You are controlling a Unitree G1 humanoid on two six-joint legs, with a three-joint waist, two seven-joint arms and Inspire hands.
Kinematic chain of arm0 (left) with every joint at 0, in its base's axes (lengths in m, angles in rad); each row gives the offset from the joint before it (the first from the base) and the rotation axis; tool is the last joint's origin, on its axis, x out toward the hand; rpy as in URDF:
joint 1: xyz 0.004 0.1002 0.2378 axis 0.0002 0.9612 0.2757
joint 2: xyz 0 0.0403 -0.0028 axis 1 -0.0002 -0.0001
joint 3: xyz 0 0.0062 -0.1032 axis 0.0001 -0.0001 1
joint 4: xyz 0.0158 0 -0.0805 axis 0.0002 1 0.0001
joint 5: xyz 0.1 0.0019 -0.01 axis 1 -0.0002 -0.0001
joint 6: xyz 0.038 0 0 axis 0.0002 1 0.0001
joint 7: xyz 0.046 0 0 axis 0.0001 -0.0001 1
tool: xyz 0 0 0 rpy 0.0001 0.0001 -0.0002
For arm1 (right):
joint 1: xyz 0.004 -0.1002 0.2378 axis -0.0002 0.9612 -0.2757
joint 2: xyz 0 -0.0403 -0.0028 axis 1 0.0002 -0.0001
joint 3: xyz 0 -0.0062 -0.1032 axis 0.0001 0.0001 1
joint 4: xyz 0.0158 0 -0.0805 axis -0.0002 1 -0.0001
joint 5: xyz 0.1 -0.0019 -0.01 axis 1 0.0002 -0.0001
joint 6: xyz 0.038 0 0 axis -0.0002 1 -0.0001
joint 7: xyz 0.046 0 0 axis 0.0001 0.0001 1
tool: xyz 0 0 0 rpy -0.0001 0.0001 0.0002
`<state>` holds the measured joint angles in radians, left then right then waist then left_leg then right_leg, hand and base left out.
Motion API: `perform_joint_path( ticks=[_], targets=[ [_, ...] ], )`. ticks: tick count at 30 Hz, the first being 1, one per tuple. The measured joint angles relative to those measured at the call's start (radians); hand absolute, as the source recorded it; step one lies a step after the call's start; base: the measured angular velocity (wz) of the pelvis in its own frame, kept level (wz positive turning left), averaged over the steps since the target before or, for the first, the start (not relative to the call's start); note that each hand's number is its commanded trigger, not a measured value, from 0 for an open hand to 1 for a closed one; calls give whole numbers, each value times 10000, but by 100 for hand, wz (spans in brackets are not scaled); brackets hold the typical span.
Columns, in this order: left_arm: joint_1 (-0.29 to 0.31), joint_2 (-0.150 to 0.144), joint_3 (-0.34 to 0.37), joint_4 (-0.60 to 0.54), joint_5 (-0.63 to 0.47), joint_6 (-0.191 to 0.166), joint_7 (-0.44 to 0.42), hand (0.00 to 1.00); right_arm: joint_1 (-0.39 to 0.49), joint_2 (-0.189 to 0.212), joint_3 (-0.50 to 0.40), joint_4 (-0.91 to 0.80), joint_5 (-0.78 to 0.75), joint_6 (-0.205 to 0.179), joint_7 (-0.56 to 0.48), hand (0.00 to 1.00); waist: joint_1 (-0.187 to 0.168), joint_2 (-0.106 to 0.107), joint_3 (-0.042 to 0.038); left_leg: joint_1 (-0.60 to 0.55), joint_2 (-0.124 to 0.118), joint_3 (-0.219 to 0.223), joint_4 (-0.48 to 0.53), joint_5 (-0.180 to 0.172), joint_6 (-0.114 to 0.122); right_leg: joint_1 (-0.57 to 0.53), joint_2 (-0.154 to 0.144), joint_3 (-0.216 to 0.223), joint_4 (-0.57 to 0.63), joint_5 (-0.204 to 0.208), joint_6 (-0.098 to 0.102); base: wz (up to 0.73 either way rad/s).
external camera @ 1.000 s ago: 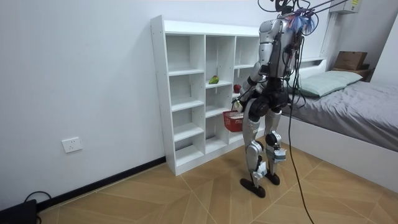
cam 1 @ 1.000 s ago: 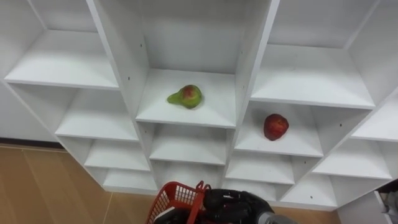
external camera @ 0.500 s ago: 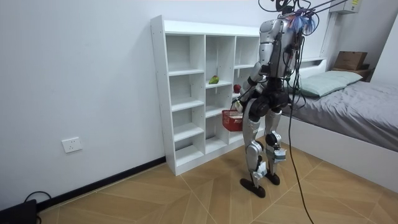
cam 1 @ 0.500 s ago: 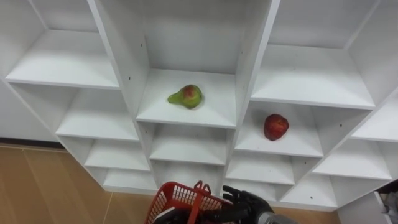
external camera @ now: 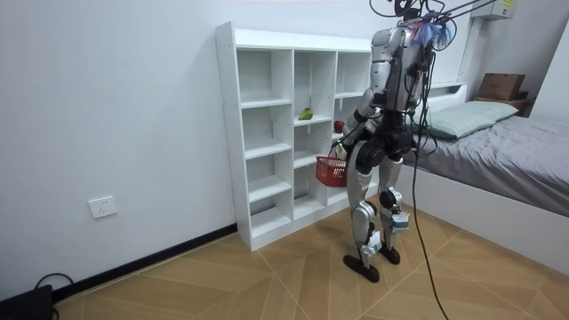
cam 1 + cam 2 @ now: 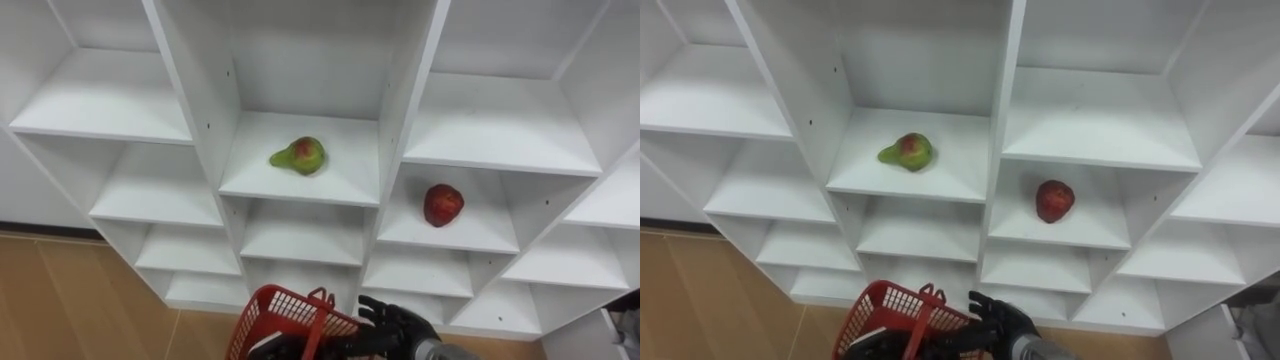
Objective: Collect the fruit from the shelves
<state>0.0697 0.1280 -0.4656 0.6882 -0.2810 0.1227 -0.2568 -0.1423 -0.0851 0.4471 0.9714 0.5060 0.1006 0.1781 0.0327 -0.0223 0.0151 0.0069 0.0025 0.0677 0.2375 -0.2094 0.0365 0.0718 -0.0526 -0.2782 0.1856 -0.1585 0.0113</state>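
Two fruits lie in the closet (image 6: 195, 90): a pear (image 6: 300, 155) on its side on a shelf of the middle column, narrow end toward the view's left, and an apple (image 6: 443, 203) on a shelf one step lower in the column to the right, with a partition between them. Each sits near the middle of its board, apart from the compartment walls. At the lower edge of the eye views a red mesh basket (image 6: 285, 312) is held up in front of the bottom shelves, its handle standing across its middle. The right robot hand (image 6: 398, 325) comes in from the lower right and sits just beside the basket's right rim, fingers spread and curled round nothing; whether it touches the rim I cannot tell. The left robot hand (image 5: 339, 147) shows in the room view just above the basket, on the side toward the robot; its hold I cannot tell. There the robot stands upright on the wooden floor (image 5: 267, 276), close before the closet's right-hand columns and facing them, with a bed (image 5: 516, 151) behind it at the room view's right and a socket (image 5: 103, 206) low on the wall (image 5: 116, 107) at the room view's left.
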Motion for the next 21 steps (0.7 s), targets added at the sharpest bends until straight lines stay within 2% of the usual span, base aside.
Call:
perform_joint_path(
  ticks=[9,13,16,21],
  targets=[
    [0,64,7,-1,3,0,4,100,-14,-23,11,-165,-9,5,7,0,6,78,11,-17,-17,-107,-4,0,0,15,-1,-27,-8,0,0,1],
    [3,43,410,-160,0,3,8,100,148,-293,9,-1751,-8,-34,-2,0,1,84,10,19,-7,-123,-16,2,-3,46,14,-14,-19,0,0,1],
    [-2,31,812,-221,2,-6,8,100,186,-361,2,-2381,-135,-166,130,0,-9,89,0,129,-18,-176,-45,2,-3,180,17,0,-63,0,1,5],
    [18,92,945,-212,20,-5,91,100,543,-449,10,-2908,-281,-140,228,0,8,108,-24,166,-37,-199,-72,3,-4,266,21,-8,-169,0,1,1]
  ],
)
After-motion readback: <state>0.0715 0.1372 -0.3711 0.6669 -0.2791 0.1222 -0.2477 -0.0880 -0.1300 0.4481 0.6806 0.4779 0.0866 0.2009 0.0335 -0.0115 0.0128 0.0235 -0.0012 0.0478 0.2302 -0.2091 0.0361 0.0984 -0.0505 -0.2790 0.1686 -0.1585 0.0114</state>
